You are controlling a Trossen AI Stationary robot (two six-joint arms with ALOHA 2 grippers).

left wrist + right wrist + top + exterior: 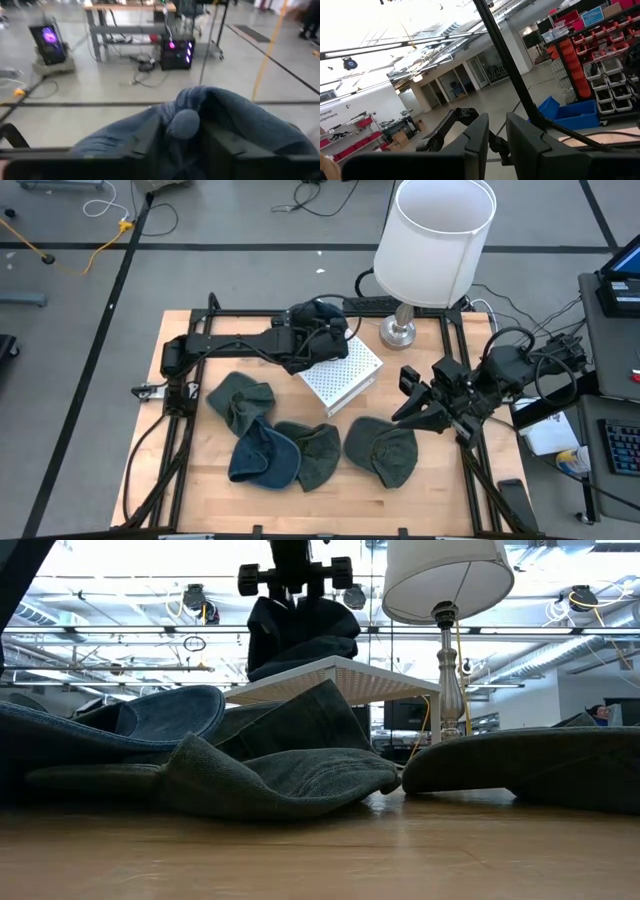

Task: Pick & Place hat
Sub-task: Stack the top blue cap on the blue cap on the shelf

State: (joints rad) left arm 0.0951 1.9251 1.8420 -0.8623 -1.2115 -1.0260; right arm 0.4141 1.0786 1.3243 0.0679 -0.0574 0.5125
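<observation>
White lamp stands just beside the white box, four hats nearby.

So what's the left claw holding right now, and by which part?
The left claw holds a dark blue fabric hat over the white perforated box, pinching a bunched fold; which part cannot be told.

- A dark navy hat is held above the white perforated box.
- Three olive-green hats and one blue hat are shown on the light wood surface.
- The lamp is shaded white, based in silver.
</observation>
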